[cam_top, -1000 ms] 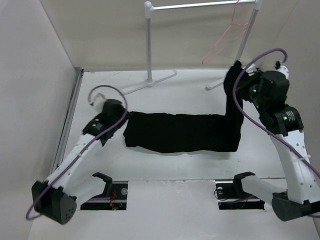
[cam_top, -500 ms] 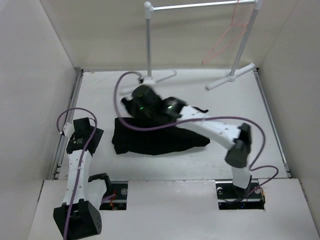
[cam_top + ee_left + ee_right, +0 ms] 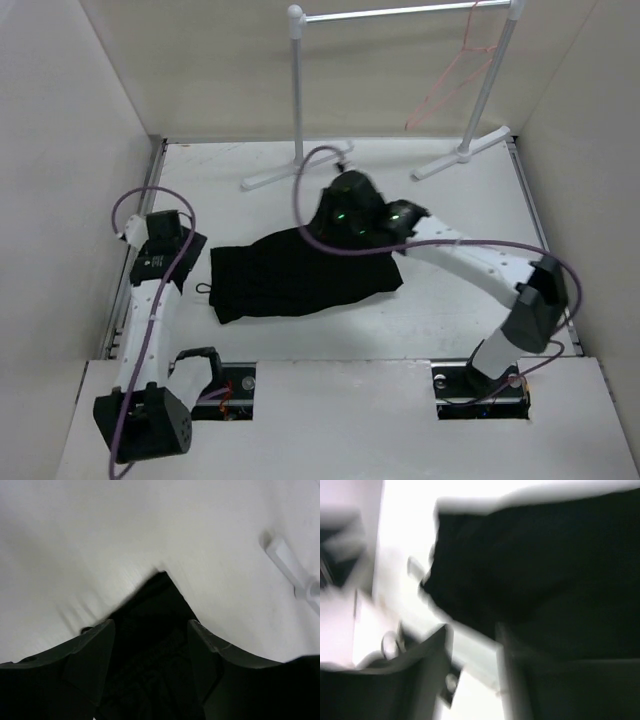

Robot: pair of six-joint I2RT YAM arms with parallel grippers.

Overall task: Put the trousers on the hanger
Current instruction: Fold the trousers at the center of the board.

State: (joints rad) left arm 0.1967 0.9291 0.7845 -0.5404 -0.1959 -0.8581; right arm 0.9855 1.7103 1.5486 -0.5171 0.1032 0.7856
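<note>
Lying folded under the right gripper (image 3: pixel 335 225), whose fingers are parted and empty, the trousers (image 3: pixel 280 285) are unhung. The left gripper (image 3: pixel 150 625) is partly open beside them, and the hanger (image 3: pixel 445 88) is far beyond both.

Blurred black trousers (image 3: pixel 545 570) above the spread hand (image 3: pixel 472 630) — white table (image 3: pixel 400 535) at left

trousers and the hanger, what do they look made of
The trousers look like soft matte black fabric: they lie rumpled and folded on the table, with no shine. The hanger looks like thin pink-orange wire, perhaps coated metal; it is too slim here to tell metal from plastic.
</note>
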